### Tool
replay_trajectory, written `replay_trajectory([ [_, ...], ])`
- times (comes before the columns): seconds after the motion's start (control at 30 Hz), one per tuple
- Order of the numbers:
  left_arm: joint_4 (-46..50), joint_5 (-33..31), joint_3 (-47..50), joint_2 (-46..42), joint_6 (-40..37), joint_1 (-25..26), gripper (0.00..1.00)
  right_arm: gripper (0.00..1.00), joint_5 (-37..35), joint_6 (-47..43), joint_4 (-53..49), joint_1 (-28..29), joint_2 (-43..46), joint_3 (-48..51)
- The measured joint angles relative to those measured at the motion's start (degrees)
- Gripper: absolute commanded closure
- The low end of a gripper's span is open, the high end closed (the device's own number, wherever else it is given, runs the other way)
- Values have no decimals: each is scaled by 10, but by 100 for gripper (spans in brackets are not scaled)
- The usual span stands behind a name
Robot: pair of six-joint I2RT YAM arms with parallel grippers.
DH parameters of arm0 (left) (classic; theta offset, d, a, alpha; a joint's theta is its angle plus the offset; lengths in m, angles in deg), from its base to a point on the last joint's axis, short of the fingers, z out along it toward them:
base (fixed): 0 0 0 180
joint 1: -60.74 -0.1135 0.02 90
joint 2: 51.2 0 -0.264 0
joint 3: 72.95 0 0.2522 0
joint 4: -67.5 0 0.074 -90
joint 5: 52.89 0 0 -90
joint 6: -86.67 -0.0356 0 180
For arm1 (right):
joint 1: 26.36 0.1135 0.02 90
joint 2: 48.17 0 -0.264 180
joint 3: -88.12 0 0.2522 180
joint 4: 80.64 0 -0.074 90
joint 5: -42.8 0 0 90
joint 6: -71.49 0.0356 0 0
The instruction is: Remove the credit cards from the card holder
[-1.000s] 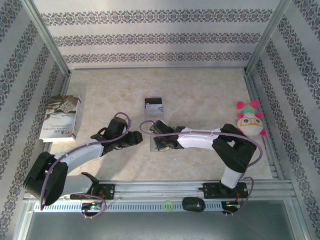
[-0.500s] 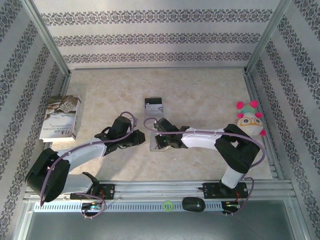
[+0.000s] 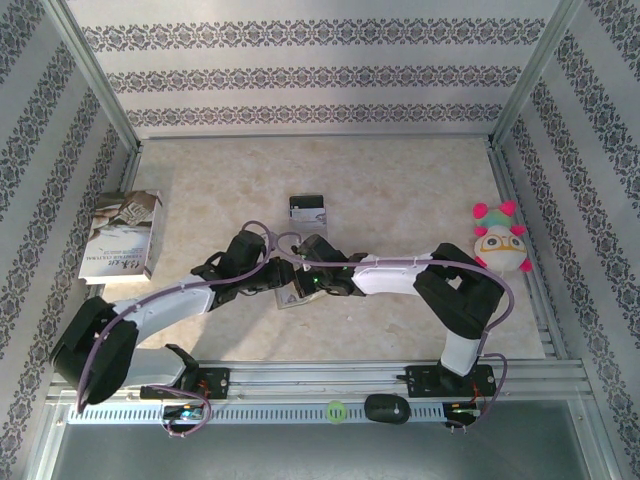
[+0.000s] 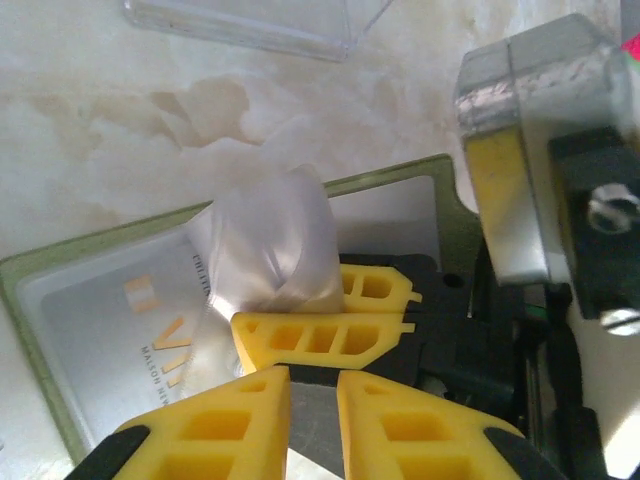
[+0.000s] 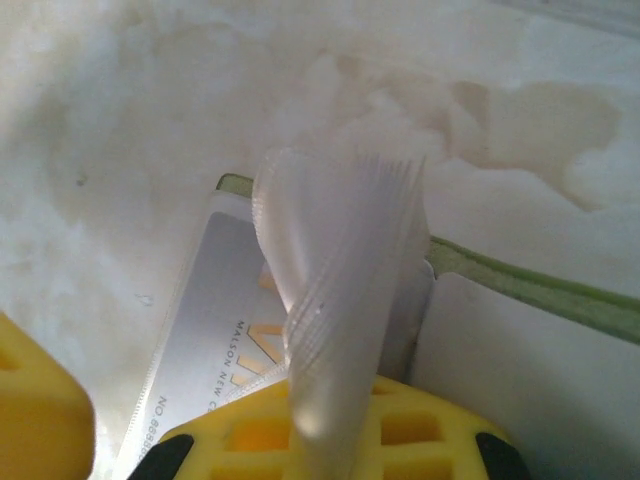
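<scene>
The card holder [image 4: 400, 180] lies open on the table, its olive rim showing around pale inner faces; from above it sits between the two arms [image 3: 289, 300]. A silver credit card [image 5: 205, 330] with gold lettering lies in its left pocket [image 4: 105, 345]. My right gripper [image 5: 330, 430] is shut on the clear pocket flap [image 5: 345, 250], which bulges upward; its yellow fingers [image 4: 320, 335] pinch that flap. My left gripper [image 4: 313, 420] hovers right beside them, its fingers a narrow gap apart with nothing clearly between. Another credit card [image 3: 308, 207] with a black band lies farther back.
A printed booklet [image 3: 122, 235] lies at the left edge of the table. A plush toy [image 3: 500, 238] sits at the right edge. Patterned walls and metal rails enclose the table. The two grippers [image 3: 288, 282] crowd one spot at the table's near middle.
My left gripper has moved right until it meets the right gripper, and its jaws have narrowed. The right gripper and the card holder have shifted a little to the left.
</scene>
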Motion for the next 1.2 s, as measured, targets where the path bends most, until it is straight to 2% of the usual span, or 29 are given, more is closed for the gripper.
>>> replay_trajectory([
  [0.23, 11, -33, -2, -37, -1, 0, 100, 100, 26, 11, 8, 15, 0, 0],
  [0.4, -2, -37, 20, -4, 3, 0, 100, 100, 30, 23, 18, 14, 0, 6],
  [0.73, -1, -47, 47, 7, 12, -1, 100, 100, 29, 38, 39, 15, 0, 19],
  [1.1, 58, -78, 47, 16, 11, -1, 100, 100, 29, 40, 46, 15, 0, 23],
  [1.2, 75, -80, 47, 16, 7, -1, 100, 88, 29, 42, 46, 15, 0, 23],
])
